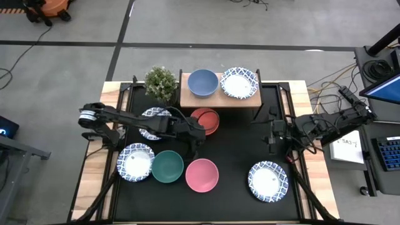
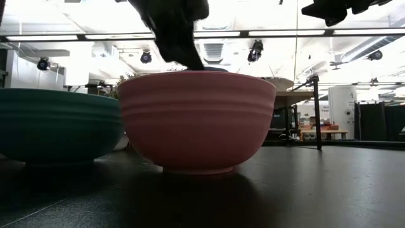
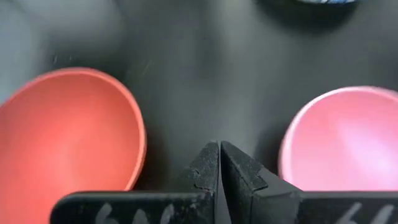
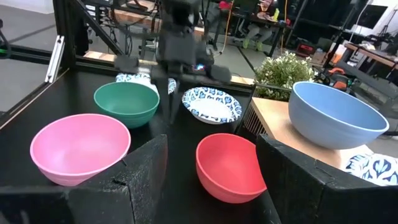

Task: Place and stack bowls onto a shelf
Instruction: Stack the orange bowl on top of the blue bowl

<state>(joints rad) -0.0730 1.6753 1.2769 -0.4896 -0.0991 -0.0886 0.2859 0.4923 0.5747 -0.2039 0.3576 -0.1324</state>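
Observation:
The light-wood shelf [image 1: 219,99] stands at the table's far side and carries a blue bowl [image 1: 202,82] and a white blue-rimmed bowl [image 1: 239,82]. A red bowl [image 1: 205,120] sits on the table just in front of the shelf. A pink bowl [image 1: 202,174], a green bowl [image 1: 167,166] and three more white blue-rimmed bowls [image 1: 135,161] [image 1: 153,122] [image 1: 268,181] rest on the table. My left gripper [image 3: 219,158] is shut and empty, above the table between the red bowl [image 3: 68,137] and the pink bowl [image 3: 342,143]. My right gripper [image 4: 211,186] is open and empty at the table's right.
A small potted plant [image 1: 161,83] stands left of the shelf. My left arm [image 1: 144,122] reaches across one white bowl. Bare black tabletop [image 1: 244,150] lies between the red bowl and the right white bowl. Wooden borders [image 1: 312,181] edge the table.

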